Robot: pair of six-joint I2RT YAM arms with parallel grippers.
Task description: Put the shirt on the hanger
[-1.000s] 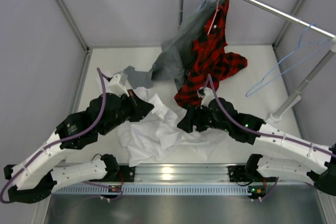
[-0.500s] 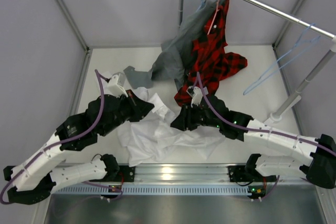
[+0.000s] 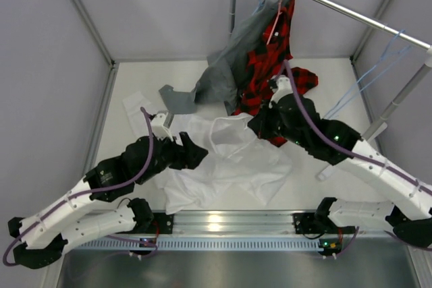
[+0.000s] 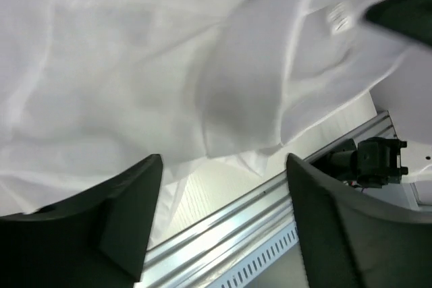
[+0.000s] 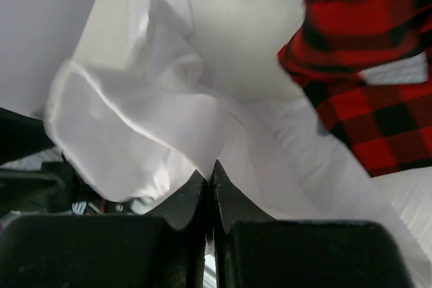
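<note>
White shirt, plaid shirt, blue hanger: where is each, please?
white shirt (image 3: 236, 161), top view, its middle
plaid shirt (image 3: 270, 65), top view, hanging upper part
blue hanger (image 3: 370, 77), top view, a wire arm

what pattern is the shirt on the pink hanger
The plaid shirt is red and black; top external view.

White shirt smothers the middle of the bench, no clean way through there. Fabric hangs right across the front of my left end effector, jaws parted (cloth fills much of that wrist view). My right end effector, pinched on a fold, is hemmed in behind by the plaid shirt and grey garment draped off the rail. Open lane: bare bench far right, between plaid and slanted post, though the blue hanger dangles across it. Far-left corner passable too.
</note>
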